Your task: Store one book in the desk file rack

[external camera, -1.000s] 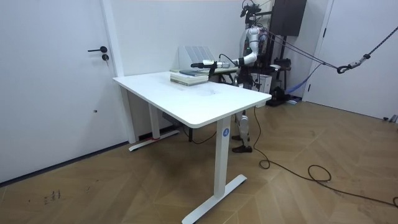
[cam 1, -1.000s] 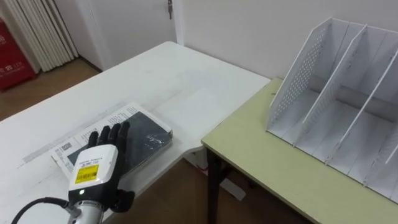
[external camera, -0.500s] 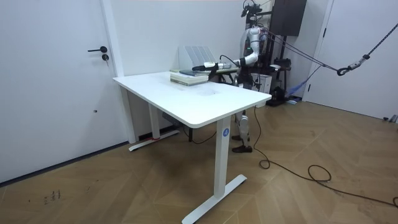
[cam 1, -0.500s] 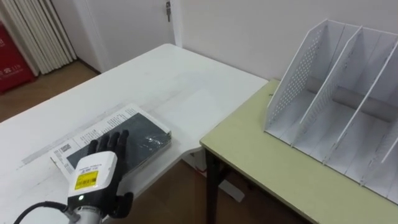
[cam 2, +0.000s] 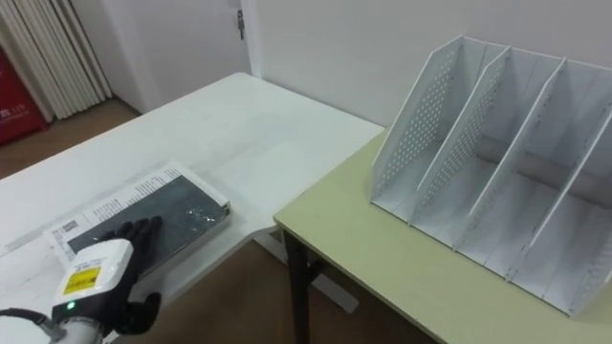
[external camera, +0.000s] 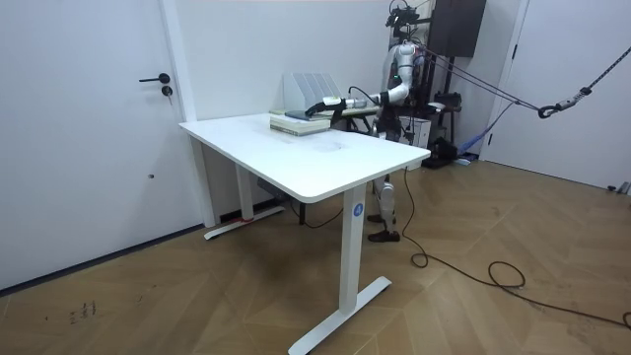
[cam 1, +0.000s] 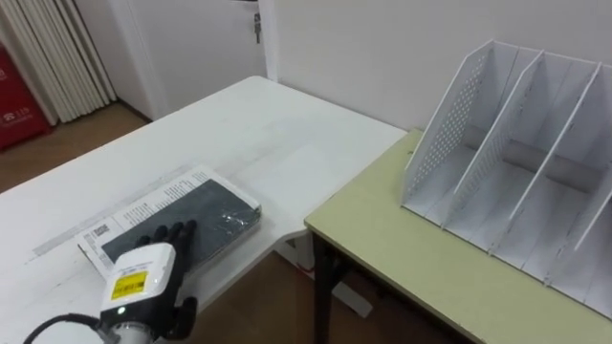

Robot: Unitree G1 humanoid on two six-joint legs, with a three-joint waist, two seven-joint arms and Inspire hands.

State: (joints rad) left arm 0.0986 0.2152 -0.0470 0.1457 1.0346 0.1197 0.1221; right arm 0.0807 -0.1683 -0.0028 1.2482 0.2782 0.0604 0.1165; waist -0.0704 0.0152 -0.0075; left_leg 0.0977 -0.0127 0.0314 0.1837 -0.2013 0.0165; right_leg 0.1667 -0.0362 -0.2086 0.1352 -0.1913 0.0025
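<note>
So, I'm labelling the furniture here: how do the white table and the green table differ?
The white table carries the book, with the robot's left hand on it; the green table carries the file rack. The white table's top is white, the green table's pale green on a dark leg. Both are flat-topped and stand close together.

2 eyes downward; room camera afar.

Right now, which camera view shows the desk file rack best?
The right eye view: the file rack shows most fully, dividers and perforated side clear. The left eye view cuts off its right end; the room view shows it small, beyond the white table.
</note>
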